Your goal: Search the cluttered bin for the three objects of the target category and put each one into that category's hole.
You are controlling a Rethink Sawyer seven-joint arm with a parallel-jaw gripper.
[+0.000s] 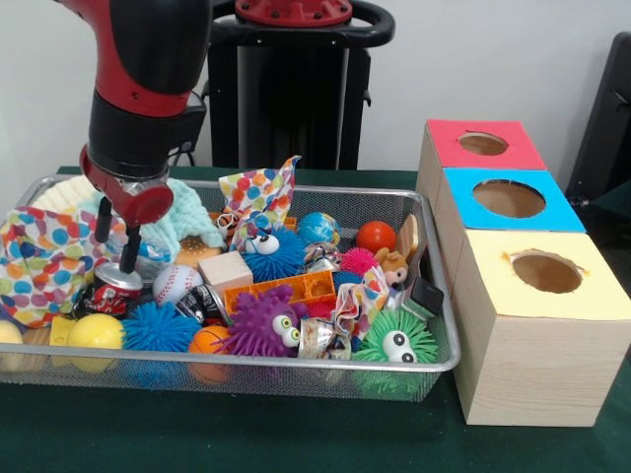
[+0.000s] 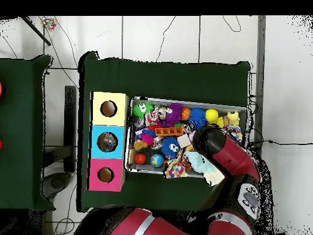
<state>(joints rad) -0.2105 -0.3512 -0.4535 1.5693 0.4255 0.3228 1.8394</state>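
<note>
One gripper [image 1: 116, 248] is seen from the front, lowered into the left part of the wire bin [image 1: 434, 360]; its fingers are spread just above a can [image 1: 108, 288]. From overhead, the bin is shown on a green tablecloth [image 2: 165, 79], with a pale floor [image 2: 281, 73] beyond.

Three boxes [image 1: 523, 286] right of the bin [image 1: 434, 360], pincer [image 1: 116, 251] low inside it, perhaps touching a can [image 1: 110, 288]

One wire-mesh bin [image 1: 439, 367] — three holed wooden boxes [image 1: 537, 340] — one baseball [image 1: 177, 283].
</note>
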